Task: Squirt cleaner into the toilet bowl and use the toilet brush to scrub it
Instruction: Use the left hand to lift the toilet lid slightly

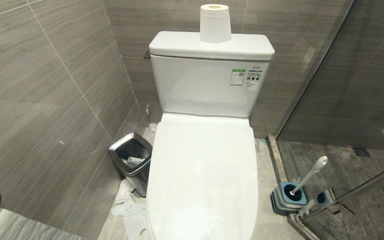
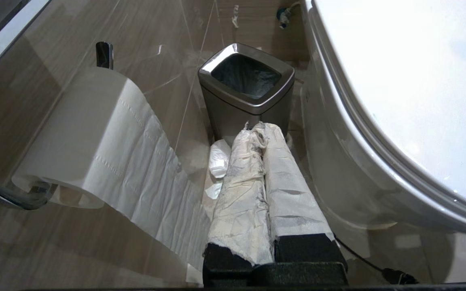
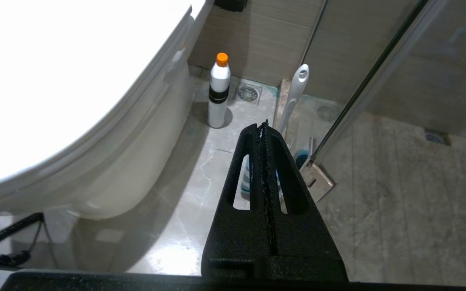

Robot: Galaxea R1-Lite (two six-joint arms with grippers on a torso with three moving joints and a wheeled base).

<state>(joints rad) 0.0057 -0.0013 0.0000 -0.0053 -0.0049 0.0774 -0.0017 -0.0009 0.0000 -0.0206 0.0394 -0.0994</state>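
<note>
Both grippers hang low beside the toilet, out of the head view. Left gripper (image 2: 263, 129), fingers wrapped in white paper, is pressed together with nothing between them, pointing at the bin (image 2: 246, 87) on the floor by the toilet's left flank. Right gripper (image 3: 263, 127) is black, its fingers meeting along one seam, empty, aimed at the floor on the toilet's right side.

Now the toilet bowl (image 1: 202, 180): its lid is down, so the basin itself is hidden. The cleaner bottle (image 3: 219, 91), white with an orange cap, stands upright on the floor just beside the toilet's right flank; the toilet blocks it from the head view. The toilet brush (image 1: 308, 176) leans in its square blue-and-grey holder (image 1: 287, 196) near the glass shower door; the dark head is sunk in the holder, and in the right wrist view the gripper covers most of the holder.

Further out, a paper roll (image 1: 215, 23) stands on the tank (image 1: 208, 83), crumpled tissue (image 1: 128, 208) lies on the floor in front of the bin, and a hanging roll (image 2: 91, 137) trails paper down the left wall.
</note>
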